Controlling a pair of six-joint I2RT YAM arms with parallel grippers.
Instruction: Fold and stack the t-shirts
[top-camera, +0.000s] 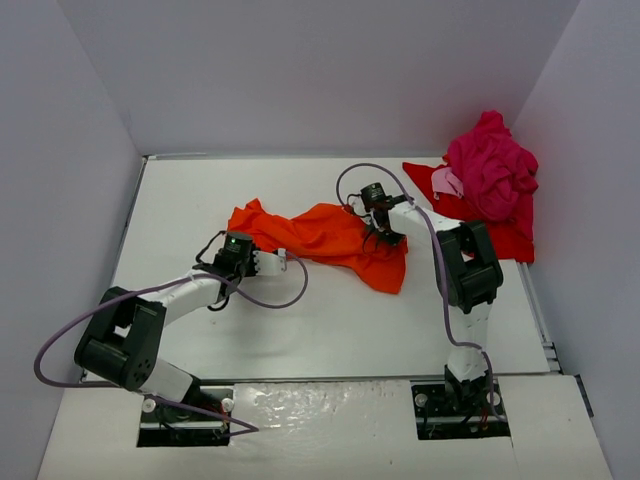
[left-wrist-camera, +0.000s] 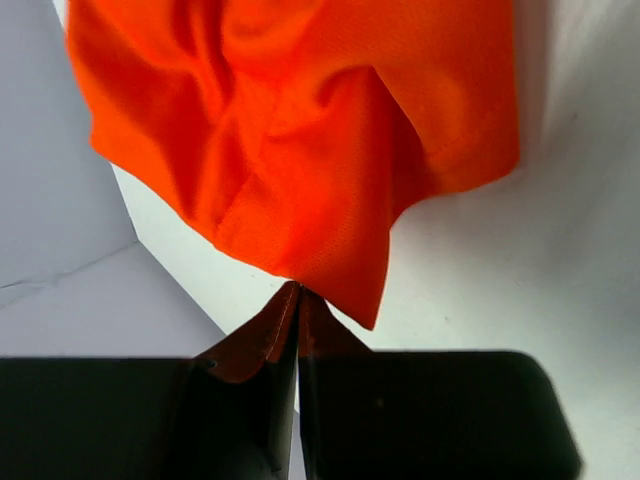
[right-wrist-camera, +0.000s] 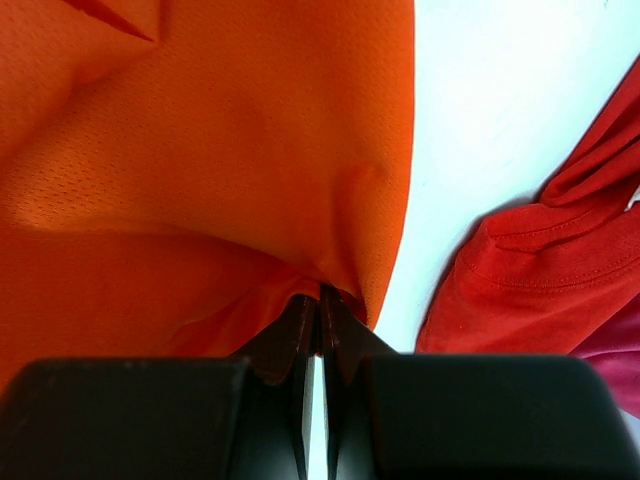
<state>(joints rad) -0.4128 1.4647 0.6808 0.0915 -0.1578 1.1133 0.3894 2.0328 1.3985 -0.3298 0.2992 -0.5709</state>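
The left jaws and right jaws clamp the orange shirt (top-camera: 330, 232), but the left's thin hem pinch may slip.

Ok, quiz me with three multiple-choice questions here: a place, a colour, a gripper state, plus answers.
1. Where is the crumpled magenta-pink cloth shirt? A on the flat red cloth shirt; B under the left arm; C by the left arm's base.
2. What colour is the wrinkled cloth shirt in the middle of the white table? A blue; B orange-red; C white.
3. The right gripper is: A wide open; B shut on the red shirt; C shut on the orange-red shirt.
A, it is heaped on the red one; B, orange-red in every view; C, its wrist view shows orange cloth pinched between closed fingers.
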